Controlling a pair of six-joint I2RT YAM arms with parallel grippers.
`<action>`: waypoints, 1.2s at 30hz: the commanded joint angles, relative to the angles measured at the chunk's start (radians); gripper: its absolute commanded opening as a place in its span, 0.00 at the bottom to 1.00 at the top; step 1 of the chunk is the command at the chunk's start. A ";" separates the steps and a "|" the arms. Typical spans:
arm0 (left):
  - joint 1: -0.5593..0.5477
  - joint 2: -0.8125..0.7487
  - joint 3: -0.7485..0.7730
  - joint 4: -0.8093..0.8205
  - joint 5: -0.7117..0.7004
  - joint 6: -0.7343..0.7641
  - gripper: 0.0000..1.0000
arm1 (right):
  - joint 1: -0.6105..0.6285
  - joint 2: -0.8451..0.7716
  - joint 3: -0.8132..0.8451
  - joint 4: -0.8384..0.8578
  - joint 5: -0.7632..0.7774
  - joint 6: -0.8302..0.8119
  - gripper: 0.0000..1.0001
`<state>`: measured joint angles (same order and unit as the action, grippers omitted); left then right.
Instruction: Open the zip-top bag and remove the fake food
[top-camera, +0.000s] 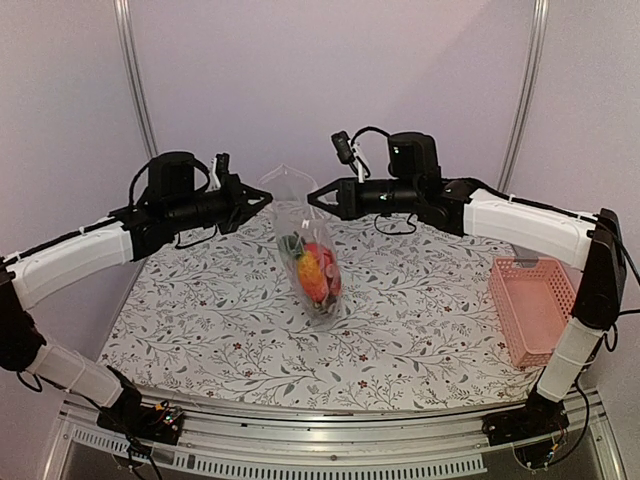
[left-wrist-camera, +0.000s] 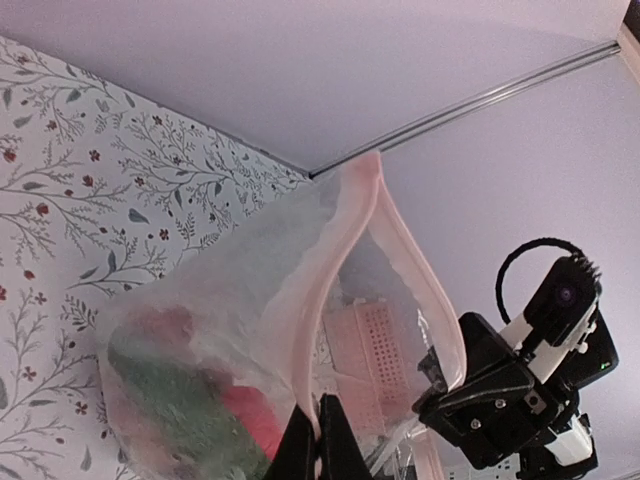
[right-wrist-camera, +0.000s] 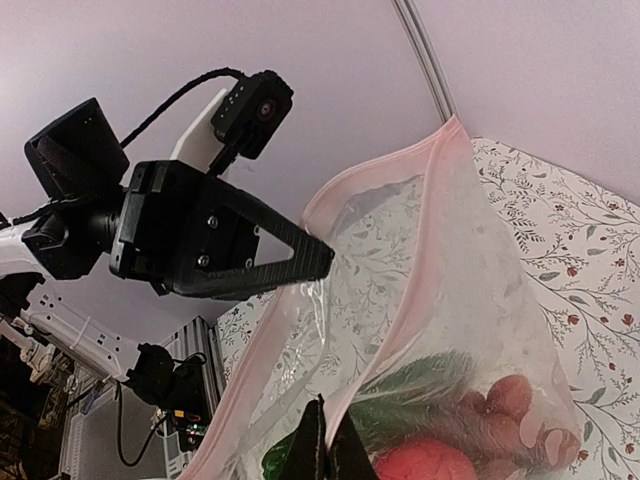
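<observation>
The zip-top bag (top-camera: 312, 262) hangs between my two grippers over the middle of the flowered table, and its lower end reaches the cloth. Its two pink zip strips stand apart, so the mouth gapes. My left gripper (top-camera: 268, 198) (left-wrist-camera: 320, 440) is shut on the near strip (left-wrist-camera: 330, 270). From the other side my right gripper (top-camera: 313, 197) (right-wrist-camera: 326, 452) is shut on the opposite strip (right-wrist-camera: 420, 270). The fake food (top-camera: 314, 268) lies in the bag's lower part, with red (left-wrist-camera: 250, 415) (right-wrist-camera: 430, 462), green (left-wrist-camera: 170, 400) (right-wrist-camera: 420, 385) and orange pieces showing through the plastic.
A pink mesh basket (top-camera: 532, 305) stands at the table's right edge, near the right arm's elbow. Purple walls with metal rails (top-camera: 135, 80) close off the back and sides. The table's front edge (top-camera: 330, 405) is a metal frame carrying both arm bases.
</observation>
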<state>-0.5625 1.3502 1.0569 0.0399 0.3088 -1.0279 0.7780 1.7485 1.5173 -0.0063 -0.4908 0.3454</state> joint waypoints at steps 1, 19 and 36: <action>0.089 -0.021 0.111 -0.098 0.010 0.136 0.00 | -0.005 0.054 0.053 0.082 -0.044 0.031 0.00; 0.047 0.236 0.275 -0.268 0.172 0.415 0.00 | -0.019 0.182 -0.309 0.486 -0.035 0.227 0.00; -0.198 0.517 0.320 -0.152 0.273 0.465 0.00 | -0.037 -0.147 -0.821 0.477 0.290 0.066 0.22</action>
<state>-0.7235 1.8114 1.3396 -0.1440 0.5610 -0.5907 0.7521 1.6417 0.7441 0.4789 -0.2974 0.4812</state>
